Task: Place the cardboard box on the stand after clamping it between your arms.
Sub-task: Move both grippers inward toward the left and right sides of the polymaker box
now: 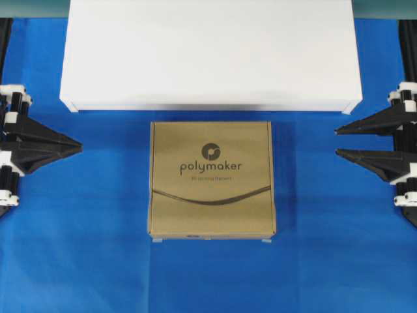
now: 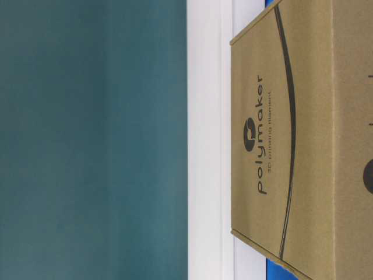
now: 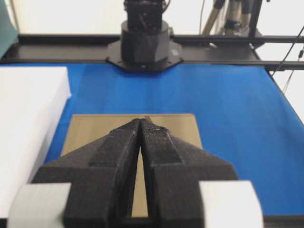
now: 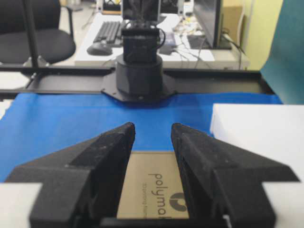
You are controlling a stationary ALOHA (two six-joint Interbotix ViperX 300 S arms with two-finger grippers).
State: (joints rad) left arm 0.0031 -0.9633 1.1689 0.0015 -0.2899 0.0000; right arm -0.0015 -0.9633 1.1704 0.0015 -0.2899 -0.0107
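Note:
The cardboard box point(image 1: 212, 179) lies flat on the blue cloth, logo up, just in front of the white stand point(image 1: 208, 52) and apart from it. At the far left my left gripper point(image 1: 79, 147) is shut and empty, its tip pointing at the box from well away. At the far right my right gripper point(image 1: 337, 142) is open with a narrow gap and holds nothing, also well clear of the box. From the left wrist, the shut gripper point(image 3: 142, 121) lines up with the box point(image 3: 180, 126), stand point(image 3: 28, 118) on the left. From the right wrist, box point(image 4: 152, 185) shows between the jaws of the gripper point(image 4: 153, 127).
Blue cloth point(image 1: 98, 261) covers the table around the box. The table-level view is filled by the box point(image 2: 303, 146), the stand point(image 2: 210, 140) and a teal backdrop point(image 2: 87, 140). The opposite arm's black base point(image 3: 145, 42) stands at the table's far edge.

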